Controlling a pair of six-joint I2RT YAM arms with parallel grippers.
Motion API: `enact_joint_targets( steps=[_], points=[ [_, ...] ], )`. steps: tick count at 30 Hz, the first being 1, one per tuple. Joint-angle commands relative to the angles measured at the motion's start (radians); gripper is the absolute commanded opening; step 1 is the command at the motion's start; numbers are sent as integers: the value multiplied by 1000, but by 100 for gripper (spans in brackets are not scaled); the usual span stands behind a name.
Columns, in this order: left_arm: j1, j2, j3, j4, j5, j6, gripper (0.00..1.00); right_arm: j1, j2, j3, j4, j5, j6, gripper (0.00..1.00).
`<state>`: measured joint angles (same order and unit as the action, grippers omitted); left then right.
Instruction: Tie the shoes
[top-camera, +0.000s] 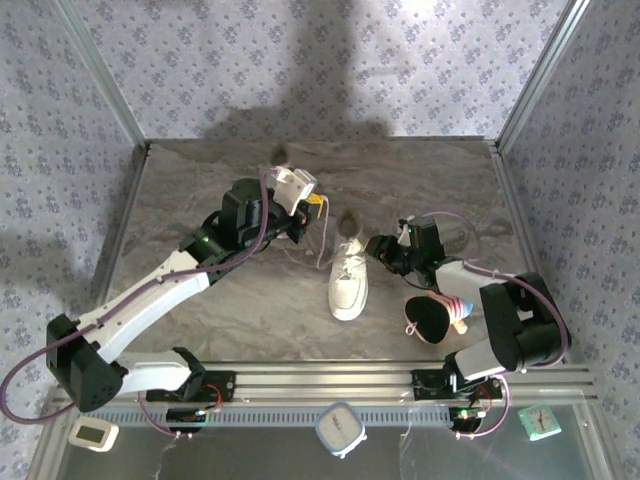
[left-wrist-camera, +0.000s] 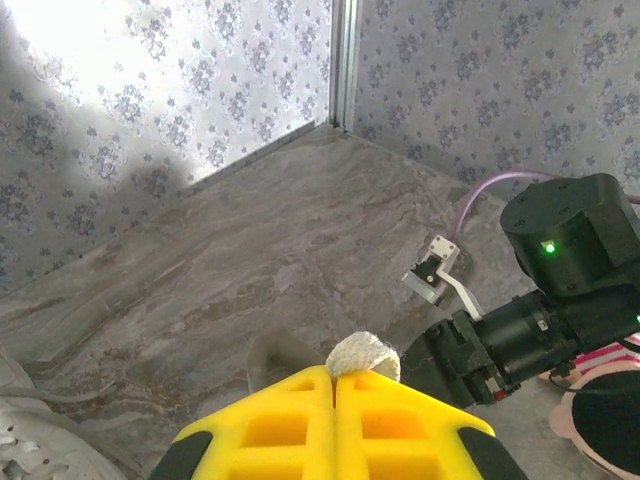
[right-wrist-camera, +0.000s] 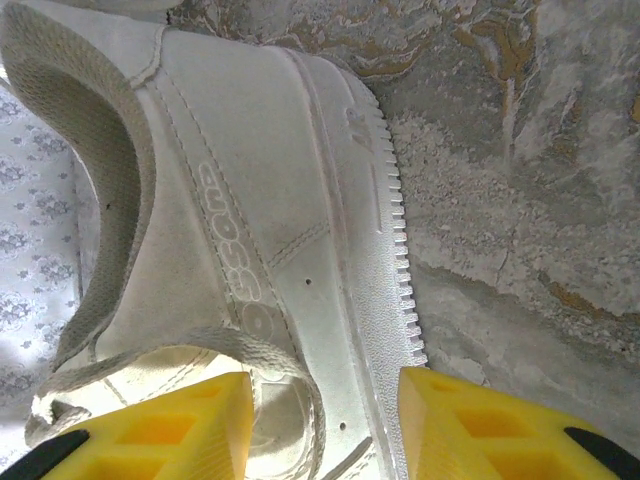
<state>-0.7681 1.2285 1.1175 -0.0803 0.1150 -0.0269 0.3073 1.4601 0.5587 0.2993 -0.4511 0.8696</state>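
One of two white shoes (top-camera: 348, 285) stands mid-table with its toe toward the arms. It also fills much of the right wrist view, where its side wall (right-wrist-camera: 270, 200) and toothed sole edge face the camera. My left gripper (top-camera: 316, 208) hovers behind and left of it, shut on a white lace (left-wrist-camera: 362, 353) whose bent end pokes out above the yellow fingertips. The lace (top-camera: 323, 245) slants down to the shoe. At the shoe's heel side, my right gripper (top-camera: 382, 246) is open. Its fingers (right-wrist-camera: 170, 430) straddle the side wall and a lace loop (right-wrist-camera: 290, 370).
A black-and-pink plush toy (top-camera: 435, 315) lies right of the shoe, close under the right arm (left-wrist-camera: 560, 270). Wallpapered walls (top-camera: 560, 100) enclose the marble table on three sides. A metal rail (top-camera: 330, 380) runs along the near edge, with small clocks (top-camera: 340, 428) in front.
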Motion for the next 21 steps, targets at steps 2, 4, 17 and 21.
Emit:
enact_joint_targets(
  steps=[2,4,17,21],
  points=[
    [-7,-3,31,4,-10,-5,0,3,34,-6,55,-40,29,44],
    [-6,-4,30,4,-12,-6,0,3,41,-7,66,-52,35,43],
    [-6,-9,19,5,-18,-11,0,19,64,-28,111,-72,69,35],
    [-6,-12,14,5,-26,-13,0,19,71,-45,142,-72,93,25]
  ],
)
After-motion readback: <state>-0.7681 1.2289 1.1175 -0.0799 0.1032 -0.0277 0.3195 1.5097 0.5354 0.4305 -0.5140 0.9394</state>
